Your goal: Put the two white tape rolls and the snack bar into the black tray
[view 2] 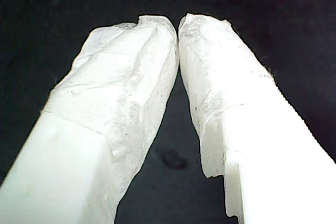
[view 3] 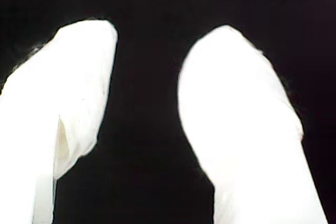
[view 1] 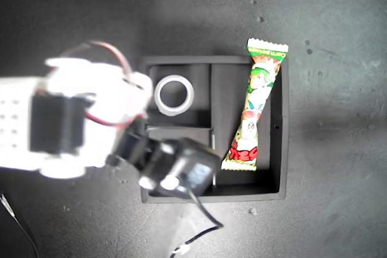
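The black tray (view 1: 283,119) lies in the middle of the exterior view. One white tape roll (view 1: 159,96) lies flat in its small far-left compartment. The snack bar (view 1: 254,107) rests slanted in the large compartment on the exterior view's right, its upper crimped end on the tray's wall. A white arm (view 1: 91,119) reaches in from the exterior view's left, and its black wrist block (view 1: 181,170) covers the tray's near-left compartment and its own jaws. My first gripper (view 2: 178,24) is shut, tips touching, holding nothing. My second gripper (view 3: 157,30) is open over pure black.
The tray sits on a dark matte table (view 1: 338,40) with a few pale specks. A thin cable (view 1: 202,225) trails from the wrist block toward the exterior view's bottom edge. Another thin wire (view 1: 15,219) crosses that view's bottom left.
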Controlling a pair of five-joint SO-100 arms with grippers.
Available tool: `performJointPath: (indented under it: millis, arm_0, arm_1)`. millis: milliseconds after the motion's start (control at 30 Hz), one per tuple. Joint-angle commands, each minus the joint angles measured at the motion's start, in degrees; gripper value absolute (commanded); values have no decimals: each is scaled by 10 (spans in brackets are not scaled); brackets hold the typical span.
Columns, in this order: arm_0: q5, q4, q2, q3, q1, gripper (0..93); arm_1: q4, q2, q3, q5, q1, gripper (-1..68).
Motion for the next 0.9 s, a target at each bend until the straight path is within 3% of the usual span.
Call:
performJointPath:
  millis: [0,100,233,400,633,867]
  arm_0:
    - [14,-53,269,223,-65,9]
    - [17,-107,452,409,-90,1]
    - [18,-146,628,599,-98,0]
    - [19,-197,786,795,-98,0]
    - [35,-163,991,932,-112,0]
    - [16,-173,1009,998,-106,0]
  arm_1:
    - [-70,110,113,9,11,-2]
    - [-157,202,257,9,25,-3]
    - [-192,303,397,20,49,-3]
    - [-182,426,501,-11,76,-5]
    - [-185,438,571,-63,99,-5]
    - [-178,457,616,-101,123,-3]
